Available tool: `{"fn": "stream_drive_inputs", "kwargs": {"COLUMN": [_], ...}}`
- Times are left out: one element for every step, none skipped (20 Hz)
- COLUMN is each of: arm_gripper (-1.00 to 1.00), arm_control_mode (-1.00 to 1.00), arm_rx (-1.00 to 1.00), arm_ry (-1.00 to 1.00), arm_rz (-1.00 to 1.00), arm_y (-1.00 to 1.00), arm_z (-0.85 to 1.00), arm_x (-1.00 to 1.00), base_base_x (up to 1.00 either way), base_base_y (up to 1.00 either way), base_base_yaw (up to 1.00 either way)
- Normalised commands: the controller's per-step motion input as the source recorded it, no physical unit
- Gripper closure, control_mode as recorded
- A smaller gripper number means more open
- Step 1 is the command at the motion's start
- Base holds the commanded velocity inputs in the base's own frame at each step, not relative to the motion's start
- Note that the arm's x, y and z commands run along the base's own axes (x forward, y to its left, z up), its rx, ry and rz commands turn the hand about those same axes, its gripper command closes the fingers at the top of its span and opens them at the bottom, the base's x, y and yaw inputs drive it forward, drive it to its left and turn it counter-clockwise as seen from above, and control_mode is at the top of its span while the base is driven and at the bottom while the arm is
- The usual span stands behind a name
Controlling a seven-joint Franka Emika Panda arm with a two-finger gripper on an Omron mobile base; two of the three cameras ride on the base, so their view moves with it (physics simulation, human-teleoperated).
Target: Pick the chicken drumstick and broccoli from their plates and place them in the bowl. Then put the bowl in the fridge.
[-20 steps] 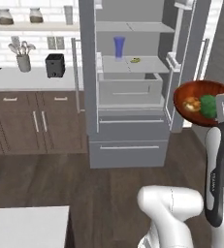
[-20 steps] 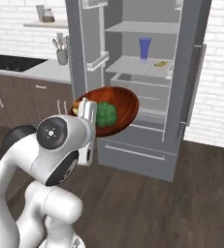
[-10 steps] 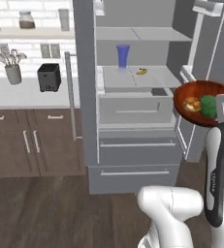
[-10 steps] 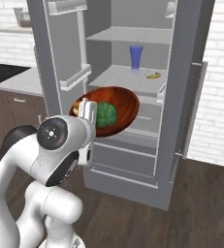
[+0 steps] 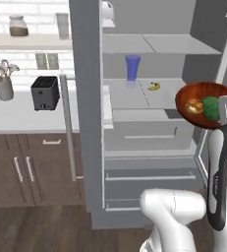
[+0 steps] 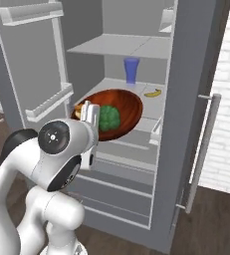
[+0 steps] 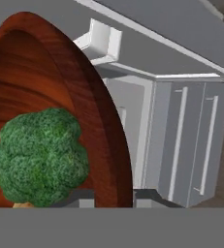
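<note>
Fridge (image 5: 134, 113) shelves now loom closer than a second ago: the base has advanced, doors open. Gripper (image 7: 113, 196), clamped on the bowl (image 6: 119, 112) rim, carries broccoli (image 7: 40, 155) and chicken drumstick (image 5: 193, 106) just short of the middle shelf (image 5: 134, 93); insertion remains.

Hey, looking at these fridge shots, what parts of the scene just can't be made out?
- Gripper: hand view shows just the fingertips at the wooden bowl rim; in the left base view the frame edge cuts off part of it.
- Chicken drumstick: in the hand view the broccoli hides nearly all of it.
- Fridge top: cut off by the frame edge in both base views.
</note>
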Motion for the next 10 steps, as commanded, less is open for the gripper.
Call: {"fn": "stream_drive_inputs", "kwargs": {"arm_gripper": [1.00,1.00,1.00,1.00,1.00,1.00,1.00,1.00,1.00,1.00], "arm_control_mode": [1.00,1.00,1.00,1.00,1.00,1.00,1.00,1.00,1.00,1.00], "arm_rx": [0.00,0.00,0.00,0.00,0.00,0.00,0.00,0.00,0.00,0.00], "arm_ry": [0.00,0.00,0.00,0.00,0.00,0.00,0.00,0.00,0.00,0.00], "arm_rz": [0.00,0.00,0.00,0.00,0.00,0.00,0.00,0.00,0.00,0.00], "arm_y": [0.00,0.00,0.00,0.00,0.00,0.00,0.00,0.00,0.00,0.00], "arm_z": [0.00,0.00,0.00,0.00,0.00,0.00,0.00,0.00,0.00,0.00], "arm_x": [0.00,0.00,0.00,0.00,0.00,0.00,0.00,0.00,0.00,0.00], "base_base_x": [0.57,0.33,0.31,0.36,0.49,0.50,0.44,0.37,0.41,0.54], "base_base_y": [0.57,0.74,0.66,0.65,0.46,0.29,0.08,0.00,-0.01,-0.11], "base_base_yaw": [0.00,0.00,0.00,0.00,0.00,0.00,0.02,0.02,0.03,0.03]}}
